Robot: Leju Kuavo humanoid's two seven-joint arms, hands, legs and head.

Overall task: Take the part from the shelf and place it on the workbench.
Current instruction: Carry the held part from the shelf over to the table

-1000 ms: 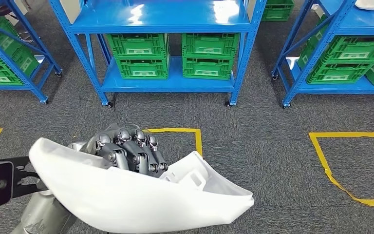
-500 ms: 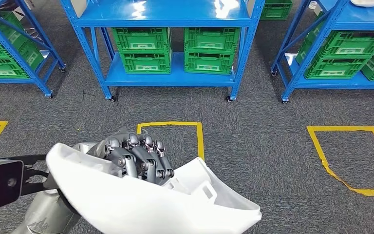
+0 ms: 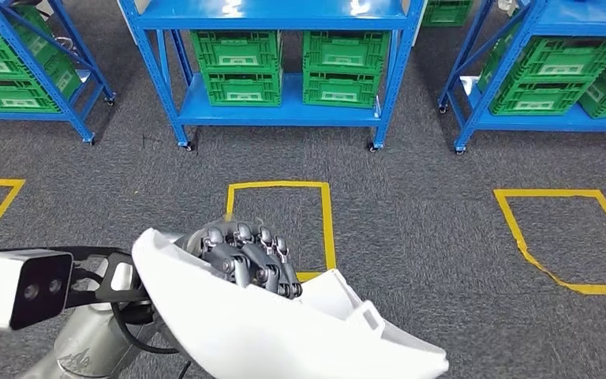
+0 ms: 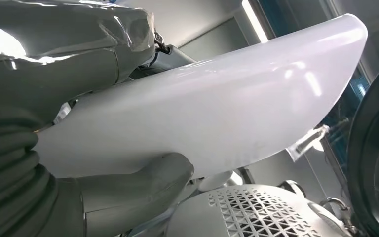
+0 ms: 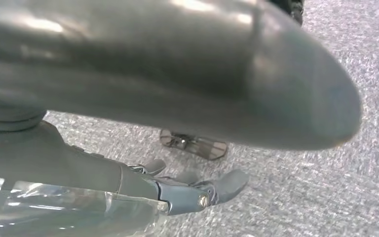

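Left hand: the left hand [image 3: 246, 257] is raised in front of the body, dark fingers [image 3: 264, 260] curled over the top edge of the part [image 3: 252, 332]; in the wrist view the grey thumb [image 4: 138, 182] presses the part from under, so it grips it.
Right hand: the right hand [image 5: 197, 190] hangs over the carpet [image 5: 325, 197], fingers loosely apart, holding nothing.
Part: a big white curved shell, smooth and glossy, with small moulded tabs on the inner side, reaching from the left hand out toward the right.
Beyond the hand: blue shelves [image 3: 284, 110] with green crates [image 3: 241, 63], yellow tape squares [image 3: 284, 225] on the floor.
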